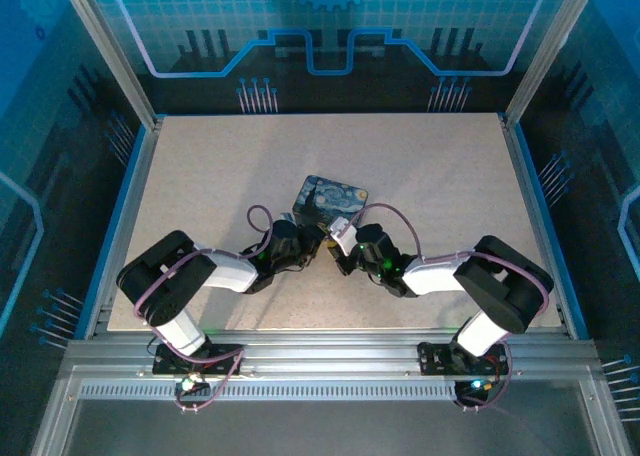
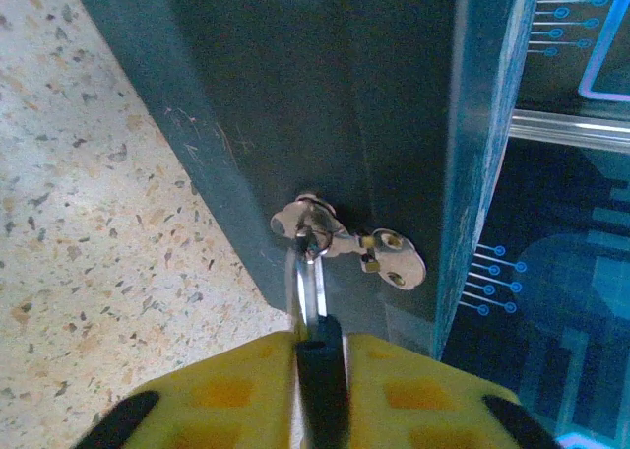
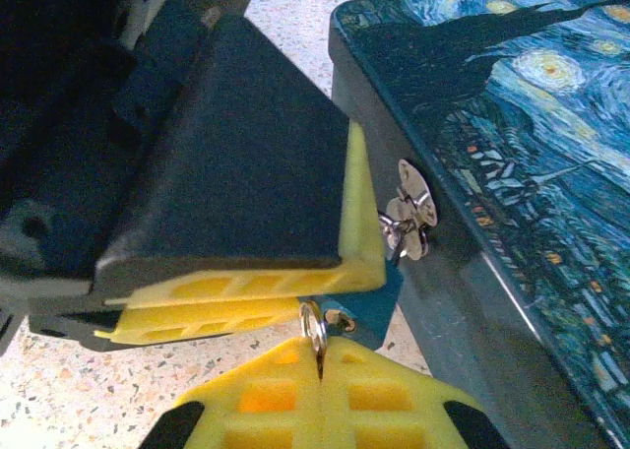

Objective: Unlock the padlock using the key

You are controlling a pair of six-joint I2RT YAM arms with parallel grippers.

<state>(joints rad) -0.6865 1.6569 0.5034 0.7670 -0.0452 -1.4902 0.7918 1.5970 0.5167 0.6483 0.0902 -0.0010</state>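
Left gripper (image 2: 320,351) is clamped on the dark padlock (image 2: 322,382) body. The silvery shackle rises through the hasp (image 2: 317,223) on the tin's (image 2: 325,95) dark side wall. Speckled table (image 2: 79,223) lies left.

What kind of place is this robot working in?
Probably a robotics lab test cell: a speckled tabletop boxed in by an aluminium frame and blue circuit-pattern panels, with the left arm and right arm bolted at its near edge.

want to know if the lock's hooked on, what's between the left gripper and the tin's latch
the padlock: held in the left gripper, its silvery shackle hooks through the latch on the tin, shown in the left wrist view
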